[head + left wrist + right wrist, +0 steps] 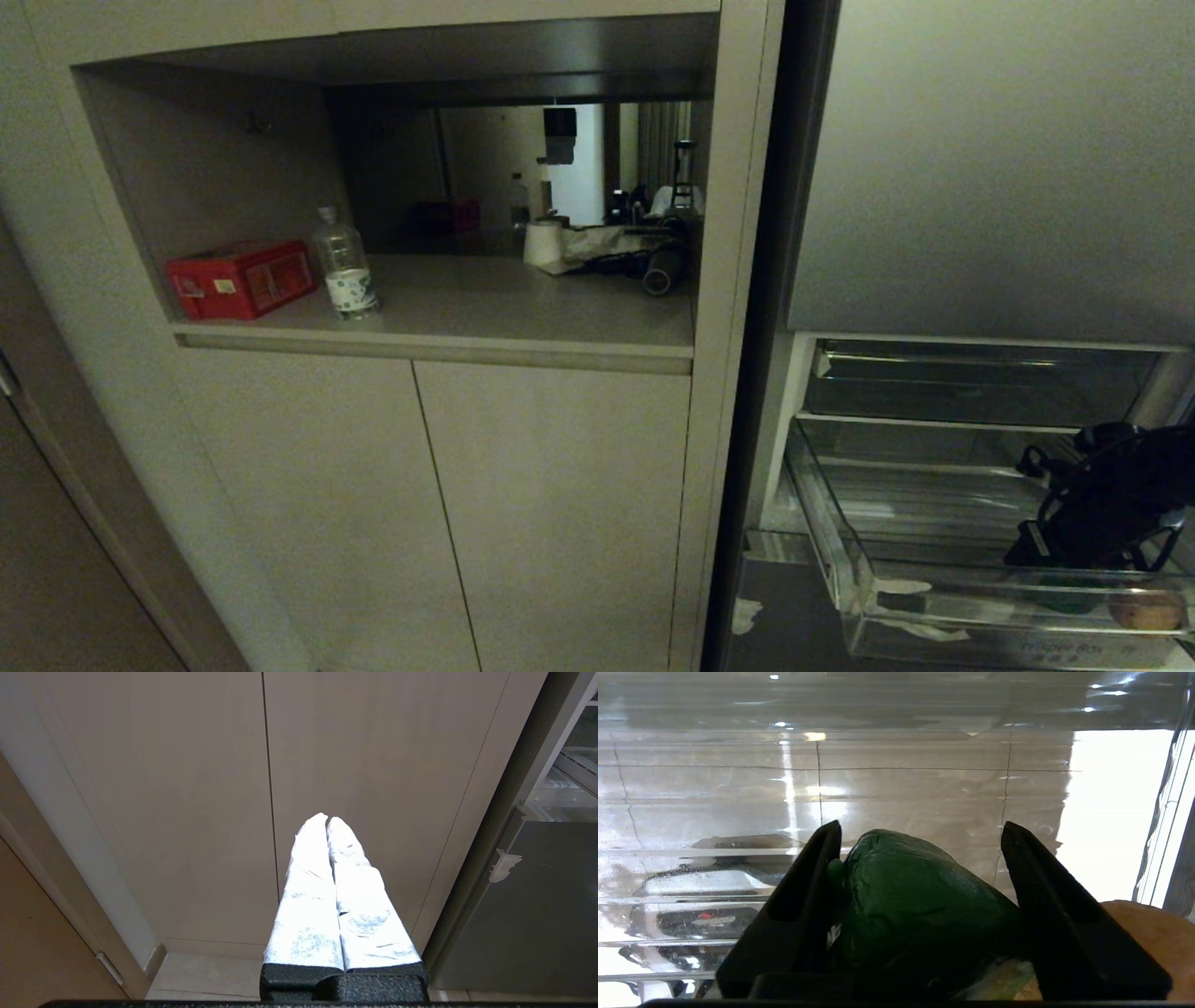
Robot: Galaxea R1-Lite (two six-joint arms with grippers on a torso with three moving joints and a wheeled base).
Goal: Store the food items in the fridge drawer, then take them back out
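Clear plastic is surrounding my right gripper (920,830) — I am reaching down inside the fridge drawer (845,560), the deep see-through bin pulled out partway up the fridge. My two black fingers (803,896) are standing on either side of the dark green item (915,905), which is lying on the drawer's ribbed floor. One finger is touching or nearly touching its stem side; the other is showing a narrow gap at its tip, so I cannot tell whether I am truly clamping it. The jaws are set about as wide as the green item itself.

The tan-brown item (1143,933) is lying in the same drawer, just beside the green one, on the far side of that second finger. In the head view it is showing through the drawer's front wall near the corner away from the white tape scraps (901,588).

Above the drawer, a shallower dark tray (971,383) is sitting further back in the fridge.

My left gripper (327,820) is hanging idle well away from the drawer, in front of the beige cabinet doors (187,788), its white-wrapped fingers (308,896) pressed together on nothing.
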